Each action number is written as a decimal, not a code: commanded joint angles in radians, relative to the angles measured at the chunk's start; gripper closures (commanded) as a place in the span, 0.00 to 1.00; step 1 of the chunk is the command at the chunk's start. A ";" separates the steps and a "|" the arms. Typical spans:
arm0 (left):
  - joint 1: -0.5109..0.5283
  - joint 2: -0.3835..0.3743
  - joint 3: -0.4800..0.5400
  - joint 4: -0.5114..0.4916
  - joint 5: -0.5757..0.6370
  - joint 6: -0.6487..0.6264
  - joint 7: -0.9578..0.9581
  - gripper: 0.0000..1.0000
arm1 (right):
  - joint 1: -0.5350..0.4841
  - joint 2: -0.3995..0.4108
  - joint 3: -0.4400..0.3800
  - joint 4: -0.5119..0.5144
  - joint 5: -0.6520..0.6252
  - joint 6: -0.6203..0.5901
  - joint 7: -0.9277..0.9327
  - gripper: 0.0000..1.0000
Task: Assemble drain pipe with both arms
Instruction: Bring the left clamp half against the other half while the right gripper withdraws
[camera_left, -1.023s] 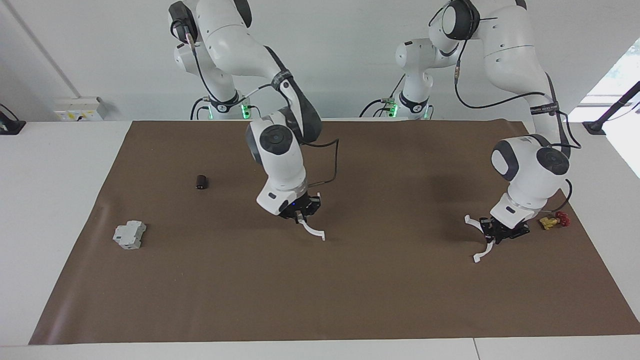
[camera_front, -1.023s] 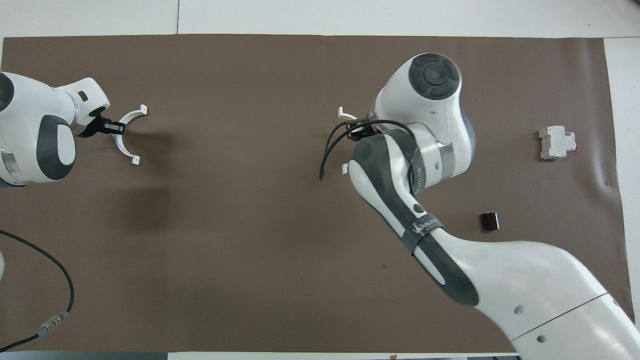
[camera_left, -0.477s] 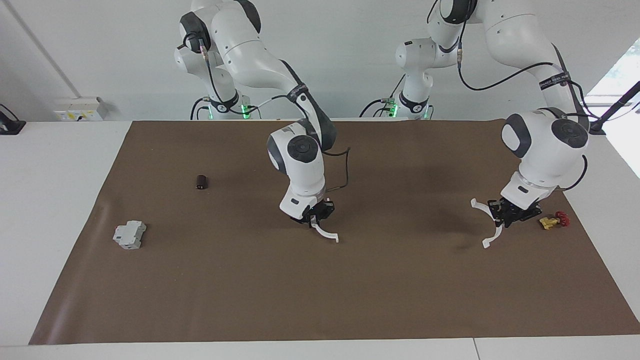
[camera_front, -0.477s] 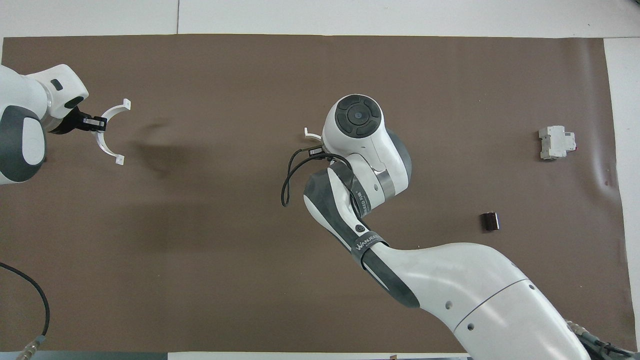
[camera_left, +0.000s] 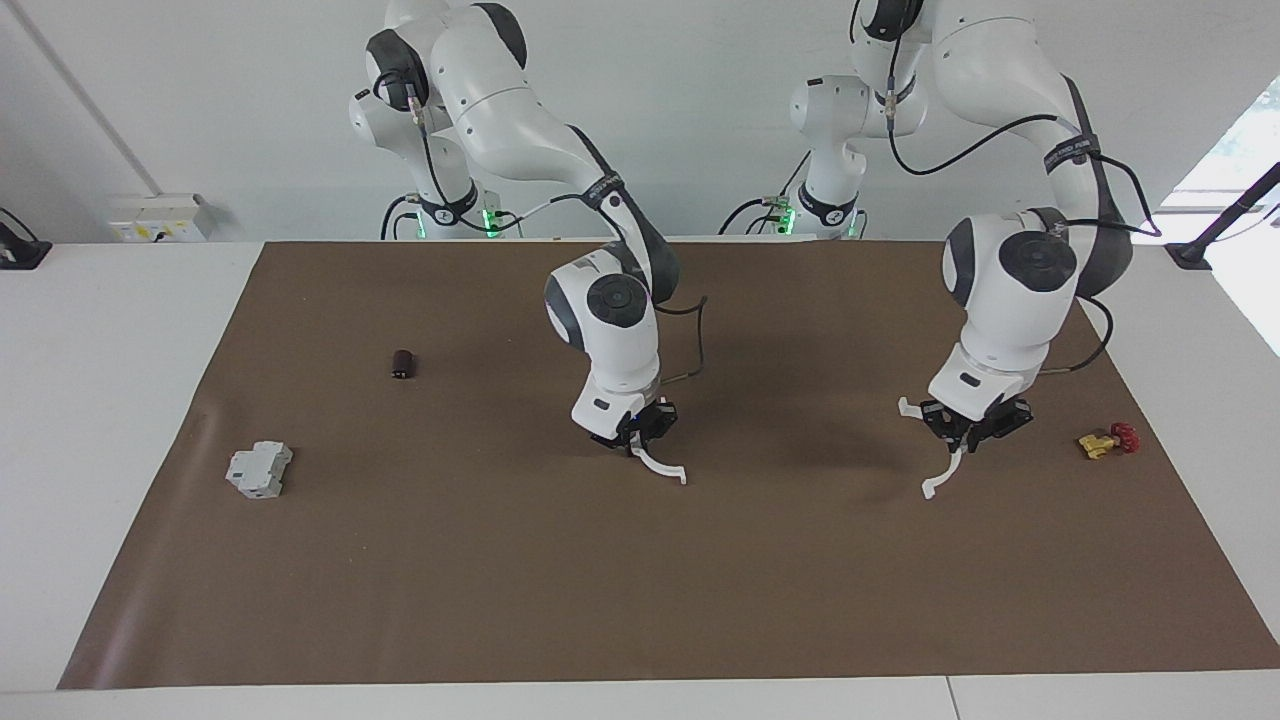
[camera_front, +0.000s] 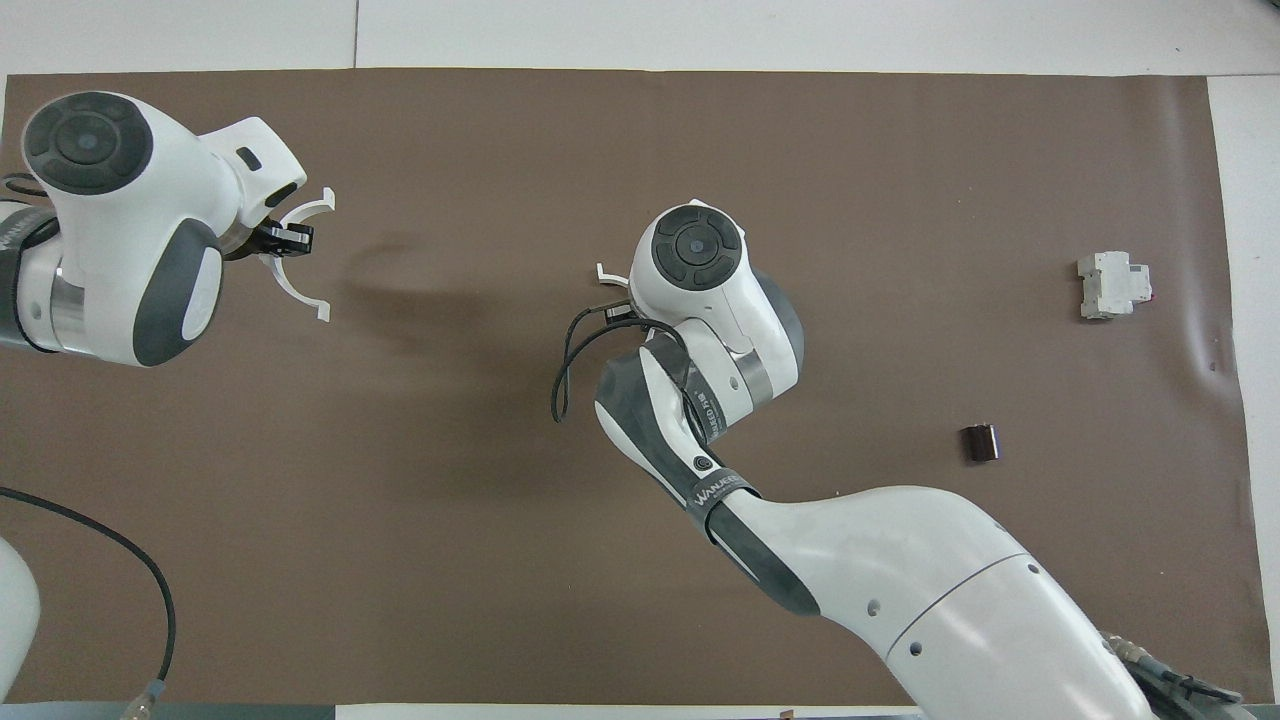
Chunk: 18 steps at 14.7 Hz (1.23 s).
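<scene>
Observed: in the overhead view the right arm's own wrist and forearm cover the right gripper almost entirely, and only one tabbed end of its thin white plastic half-ring arc projects past the wrist housing. In the facing view that arc hangs below the black fingertips and curves away from them toward the left arm's end of the table. It sits low over the middle of the brown paper mat; contact with the mat cannot be determined. The fingertips pinch one end of the arc; their gap is narrow.

The left gripper is raised over the mat at the left arm's end. Its fingers are closed tight on the middle of the second white plastic half-ring arc, whose two tabbed ends extend to either side of the fingertips, open side facing the other arc. The two halves are well apart, unjoined.

Surroundings: a small yellow-and-red valve piece lies on the mat near the left gripper, apart from it. A grey boxy block and a small dark cylinder lie toward the right arm's end, well apart from both grippers. Nothing lies on the mat between the two arcs.
</scene>
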 joint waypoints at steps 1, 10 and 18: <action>-0.076 0.015 0.012 0.062 0.041 -0.084 -0.113 1.00 | -0.011 0.006 -0.003 0.017 -0.016 0.015 0.010 0.01; -0.328 0.174 0.009 0.144 0.051 -0.111 -0.434 1.00 | -0.259 -0.336 -0.013 0.029 -0.019 -0.443 -0.006 0.00; -0.389 0.172 0.008 0.024 -0.090 0.121 -0.516 1.00 | -0.443 -0.599 -0.015 -0.018 -0.016 -0.749 -0.133 0.00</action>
